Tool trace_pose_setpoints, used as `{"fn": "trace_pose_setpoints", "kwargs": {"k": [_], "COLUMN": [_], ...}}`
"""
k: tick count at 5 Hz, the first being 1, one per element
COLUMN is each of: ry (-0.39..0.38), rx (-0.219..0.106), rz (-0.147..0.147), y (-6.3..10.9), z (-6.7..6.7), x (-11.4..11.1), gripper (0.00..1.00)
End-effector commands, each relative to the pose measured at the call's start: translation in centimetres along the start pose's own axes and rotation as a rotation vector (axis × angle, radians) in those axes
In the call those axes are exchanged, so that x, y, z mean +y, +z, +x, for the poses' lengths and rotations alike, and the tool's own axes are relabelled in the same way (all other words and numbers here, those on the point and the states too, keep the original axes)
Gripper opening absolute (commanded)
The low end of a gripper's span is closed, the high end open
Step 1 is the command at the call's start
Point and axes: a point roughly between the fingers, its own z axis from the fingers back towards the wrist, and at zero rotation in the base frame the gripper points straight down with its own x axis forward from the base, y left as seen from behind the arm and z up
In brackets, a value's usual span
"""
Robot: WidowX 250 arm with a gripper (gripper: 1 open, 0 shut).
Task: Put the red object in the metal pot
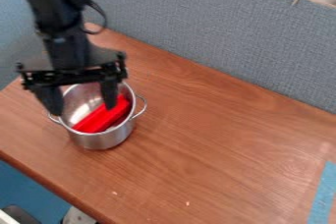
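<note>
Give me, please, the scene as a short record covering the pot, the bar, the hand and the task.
pot: round shiny steel pot, upright on the brown wooden table
bar: plain red elongated bar, lying inside the pot
hand: black robot hand, open, over the pot
bar gripped: no grip visible
task: bar already in the pot

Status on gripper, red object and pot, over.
Gripper open, over pot. Red object inside metal pot. Nothing visible in the way.
</note>
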Motion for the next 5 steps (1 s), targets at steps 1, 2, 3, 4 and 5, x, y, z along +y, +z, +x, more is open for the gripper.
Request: {"fn": "trace_pose_setpoints", "kwargs": {"k": [1, 2, 3, 4, 5], "ry": [0.077, 0.196, 0.236, 0.291, 0.304], "rx": [-0.023, -0.029, -0.032, -0.059, -0.077], "rz": [-0.008, 0.013, 0.027, 0.026, 0.023], "y": [0.2, 0.3, 0.4, 0.5, 0.1], "z": [-0.5, -0.4, 0.7, 3.1, 1.4], "x": [0.1, -0.1, -0.7, -0.9, -5.5], "gripper": [1.00, 1.00, 0.00, 0.00, 0.00]}}
